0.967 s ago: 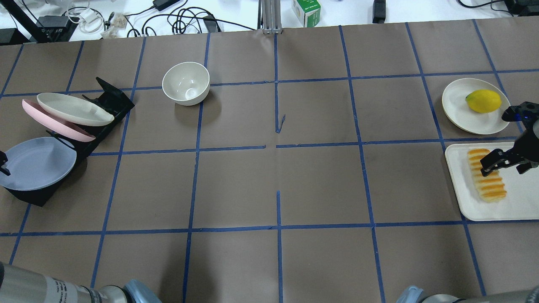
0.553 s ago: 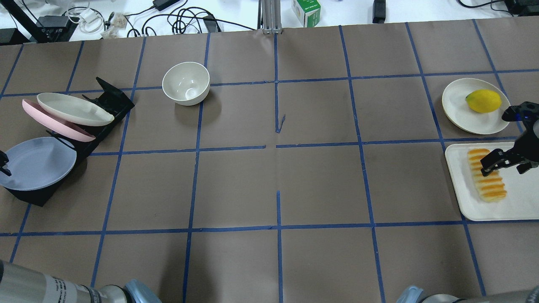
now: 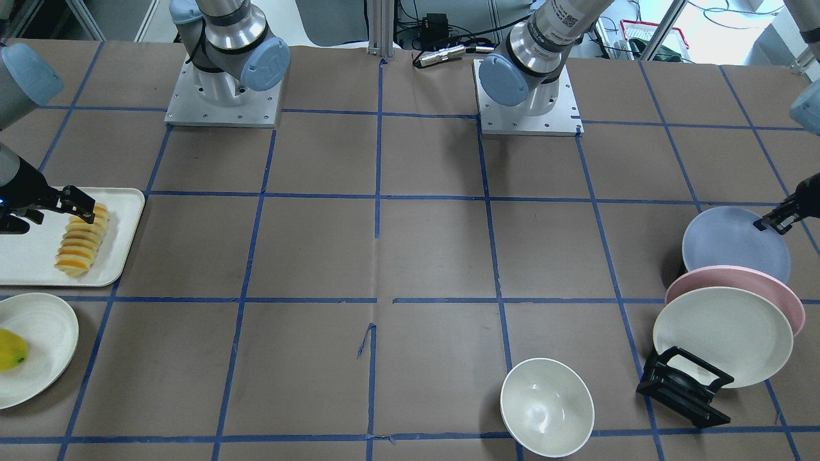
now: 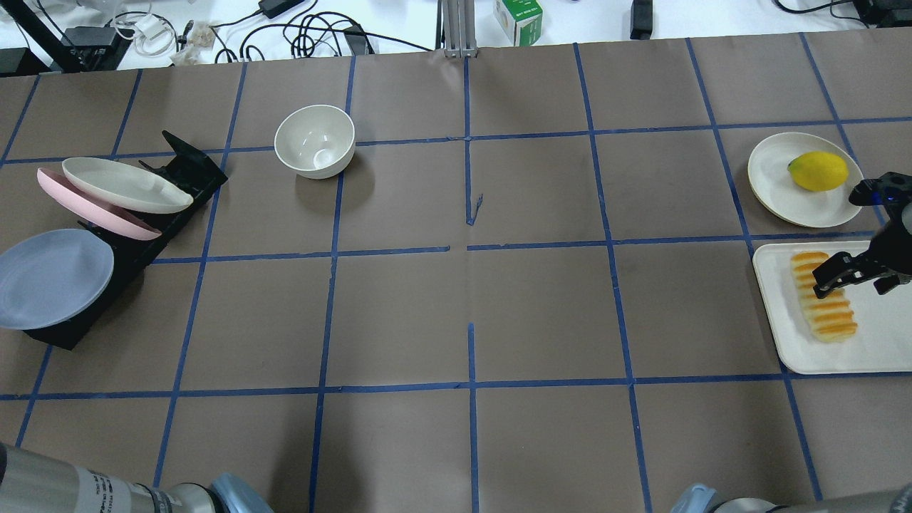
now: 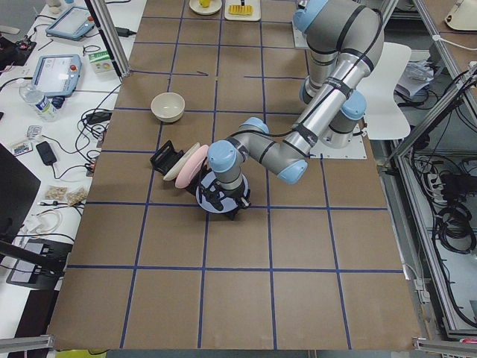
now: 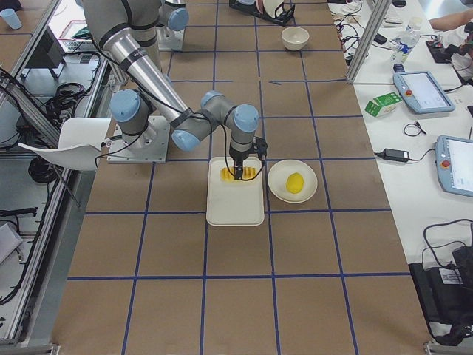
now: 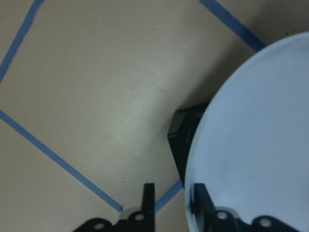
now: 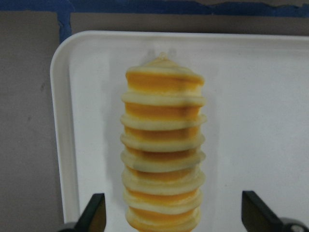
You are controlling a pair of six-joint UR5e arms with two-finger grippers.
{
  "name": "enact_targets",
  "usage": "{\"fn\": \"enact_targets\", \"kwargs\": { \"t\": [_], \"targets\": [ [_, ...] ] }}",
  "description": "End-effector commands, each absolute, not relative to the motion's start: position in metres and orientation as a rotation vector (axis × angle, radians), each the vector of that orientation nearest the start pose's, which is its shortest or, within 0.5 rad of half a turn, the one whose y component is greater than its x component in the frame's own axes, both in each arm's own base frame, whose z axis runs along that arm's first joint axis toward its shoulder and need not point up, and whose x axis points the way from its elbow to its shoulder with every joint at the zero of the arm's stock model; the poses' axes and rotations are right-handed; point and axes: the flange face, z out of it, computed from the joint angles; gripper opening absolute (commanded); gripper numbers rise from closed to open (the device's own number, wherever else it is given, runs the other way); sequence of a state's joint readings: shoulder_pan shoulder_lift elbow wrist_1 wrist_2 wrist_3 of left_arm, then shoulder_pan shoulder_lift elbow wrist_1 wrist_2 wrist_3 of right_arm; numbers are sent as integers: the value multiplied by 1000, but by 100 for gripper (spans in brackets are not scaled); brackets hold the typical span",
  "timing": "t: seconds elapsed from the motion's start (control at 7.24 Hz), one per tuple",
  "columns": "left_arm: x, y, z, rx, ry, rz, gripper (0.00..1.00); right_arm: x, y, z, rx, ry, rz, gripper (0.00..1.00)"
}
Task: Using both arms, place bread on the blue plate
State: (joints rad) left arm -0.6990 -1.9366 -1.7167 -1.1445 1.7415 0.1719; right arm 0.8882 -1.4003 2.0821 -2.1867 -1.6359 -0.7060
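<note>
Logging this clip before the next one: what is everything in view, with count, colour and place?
table: 1, brown, blue tape grid
tray: 1, white, right end
bread: 1, orange-yellow, on tray
lemon: 1, yellow, on a cream plate
cream plates: 2, one under lemon, one in rack
rack: 1, black, left end
pink plate: 1, in rack
blue plate: 1, pale blue, in rack
bowl: 1, white, far side
box: 1, green, beyond table
left gripper: black, closed on blue plate's rim
right gripper: black, open astride bread

Robotics lab: tape-gridded table (image 4: 541,313), teach pendants (image 6: 423,90), loose cables (image 4: 313,32).
</note>
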Motion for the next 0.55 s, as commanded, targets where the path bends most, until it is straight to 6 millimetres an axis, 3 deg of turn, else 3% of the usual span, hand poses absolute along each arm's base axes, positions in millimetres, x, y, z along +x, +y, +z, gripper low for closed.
{"fn": "enact_targets", "kwargs": {
  "t": [0.0, 0.41],
  "targets": [
    [370, -467, 275, -1009, 2849, 208, 0, -198, -444, 229, -40, 3145, 145, 100],
    [364, -464, 320, -973, 2829, 133, 0, -199, -446, 232, -39, 3151, 139, 100]
  ]
}}
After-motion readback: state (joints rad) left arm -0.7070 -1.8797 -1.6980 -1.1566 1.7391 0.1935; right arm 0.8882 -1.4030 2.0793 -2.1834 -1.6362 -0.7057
